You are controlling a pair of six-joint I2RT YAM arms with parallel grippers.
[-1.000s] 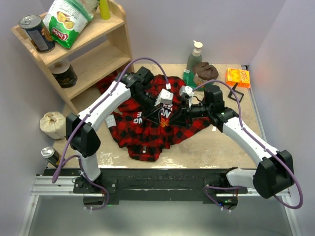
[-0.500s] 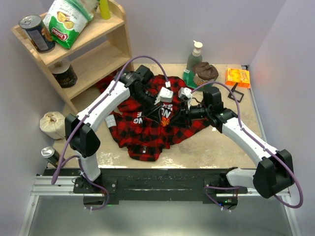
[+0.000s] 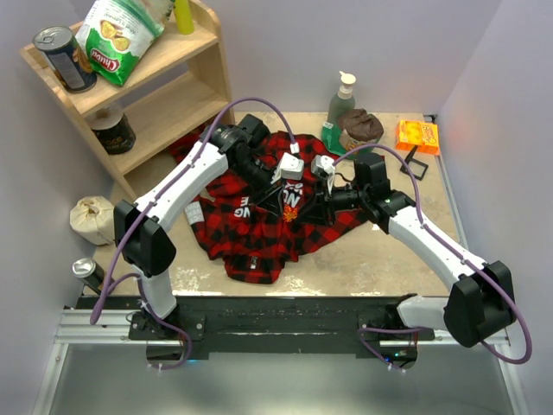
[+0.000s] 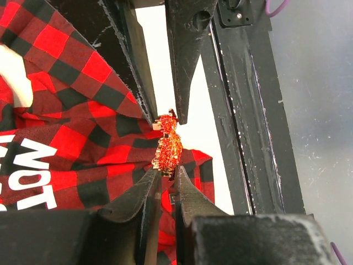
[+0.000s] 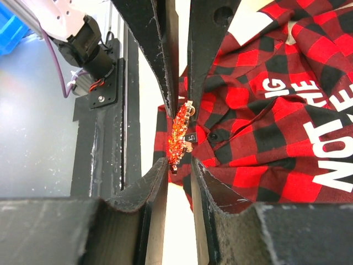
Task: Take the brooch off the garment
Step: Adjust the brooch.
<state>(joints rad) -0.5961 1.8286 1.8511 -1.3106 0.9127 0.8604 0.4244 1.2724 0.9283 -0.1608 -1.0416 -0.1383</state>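
The garment [image 3: 251,238] lies crumpled on the table [image 3: 363,264], the brooch held above it between the two arms. The left gripper [image 4: 164,185] is nearly closed, pinching one end of the brooch [image 4: 167,144]; the right gripper [image 5: 179,168] stands slightly parted around the brooch's lower end, and I cannot tell if it grips. Beyond them a green bottle [image 3: 342,97] stands at the far edge

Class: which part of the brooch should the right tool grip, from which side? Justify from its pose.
Probably the brooch by its near end, pinched across its flat faces; the right tool comes lengthwise, opposite the left tool. It stands edge-on in the air between the tools.
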